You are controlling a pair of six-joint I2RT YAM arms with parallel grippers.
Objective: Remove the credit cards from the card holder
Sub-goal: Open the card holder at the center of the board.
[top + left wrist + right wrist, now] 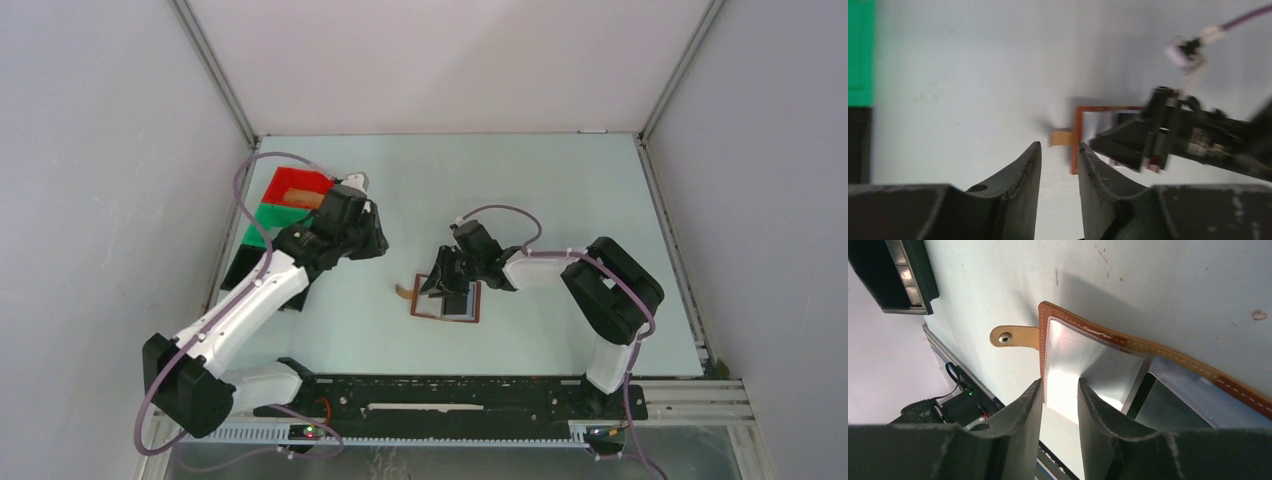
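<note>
The brown card holder point(430, 303) lies spread flat on the table, its strap tab point(1013, 335) pointing left. A dark grey credit card point(458, 305) rests on its near-right half, and the card's dark edge point(1142, 390) shows beside a grey pocket. My right gripper point(437, 284) hovers low over the holder with its jaws apart. The left edge of the shiny left panel point(1068, 360) shows in the gap of the right gripper point(1059, 387). My left gripper point(379, 244) hangs open and empty to the left of the holder point(1077, 145), pointing at it; between the left gripper's fingertips point(1059, 150) the holder's strap tab shows.
A red bin point(285, 182) holding a flat tan thing point(300, 197), a green bin point(262, 217) and a black tray point(240, 268) sit at the left table edge behind the left arm. White walls enclose the table on three sides.
</note>
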